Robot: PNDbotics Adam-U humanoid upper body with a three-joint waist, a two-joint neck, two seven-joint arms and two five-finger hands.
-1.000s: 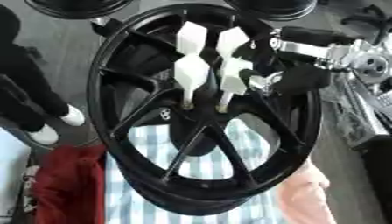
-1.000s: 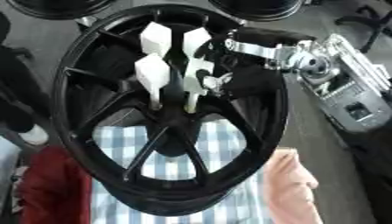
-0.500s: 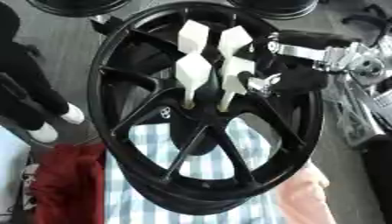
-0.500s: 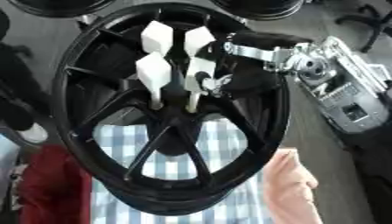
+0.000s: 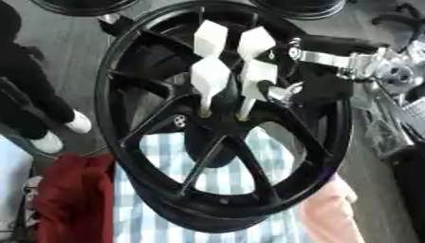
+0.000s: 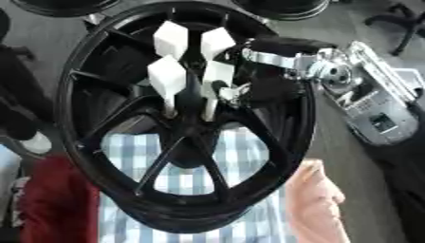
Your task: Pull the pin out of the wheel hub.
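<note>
A black spoked wheel (image 5: 158, 187) lies tilted on a checked cloth. Four white pins stand in its hub: two at the back (image 5: 210, 38) (image 5: 255, 43) and two in front (image 5: 209, 78) (image 5: 257, 76). My right hand (image 5: 314, 89) reaches in from the right over the rim, on a black and silver wrist (image 5: 340, 59). Its fingers curl against the right side of the front right pin, a black fingertip (image 5: 284, 91) at the pin's head. My left hand shows in neither view.
Under the wheel lie a blue-white checked cloth (image 5: 228, 182), a red cloth (image 5: 70, 197) at the left and a pink cloth (image 5: 328, 213) at the right. A person's legs in white shoes (image 5: 79, 122) stand at the left. Other wheels (image 5: 83, 4) lie behind.
My right wrist has held still over the rim while the hand stays at the front right pin. All the pins stand as before.
</note>
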